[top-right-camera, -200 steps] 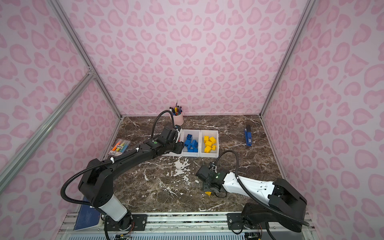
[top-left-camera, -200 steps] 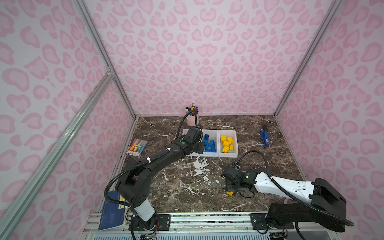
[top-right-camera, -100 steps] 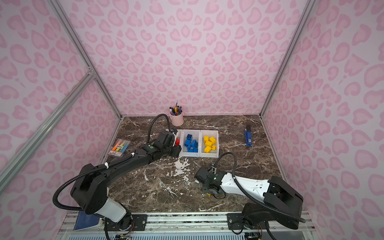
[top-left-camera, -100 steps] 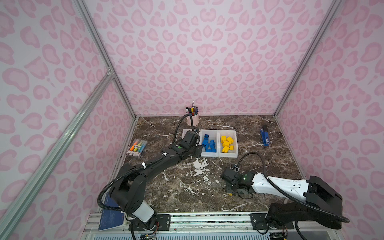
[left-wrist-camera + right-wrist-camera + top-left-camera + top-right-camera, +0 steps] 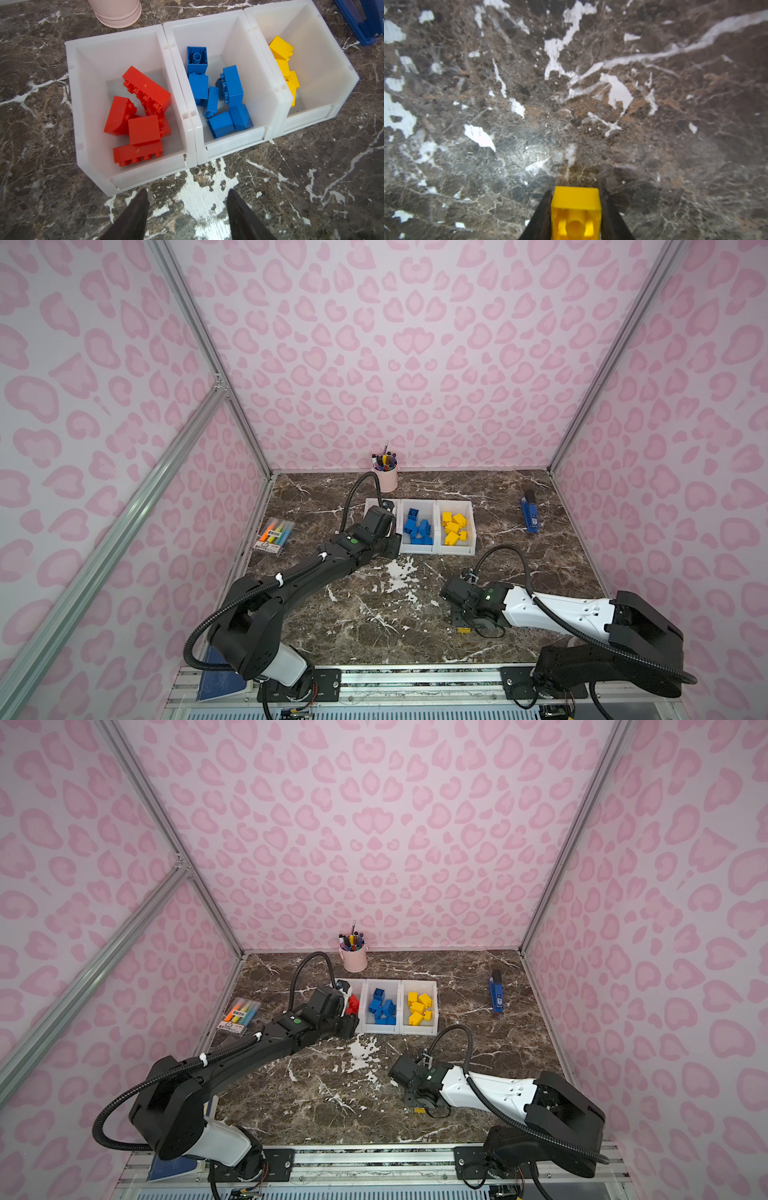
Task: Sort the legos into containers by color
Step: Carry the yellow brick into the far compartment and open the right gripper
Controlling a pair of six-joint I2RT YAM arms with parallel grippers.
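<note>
While clamping the yellow brick (image 5: 576, 212) in the right gripper (image 5: 575, 192), gotta go nearly straight back from there: yellow bin (image 5: 454, 550) well beyond it, not beside. Left gripper (image 5: 187, 192) parted, empty, just short of the red bin (image 5: 71, 87).

Right tool (image 5: 575, 192): jaws stood wider, now clamped on yellow lego (image 5: 576, 205).
Left tool (image 5: 187, 191): was over left container (image 5: 124, 34), now pulled back above counter (image 5: 311, 187) just in front of its lip.
Red legos (image 5: 353, 1004): hidden under left arm (image 5: 249, 1052) before, now show in a top view.
</note>
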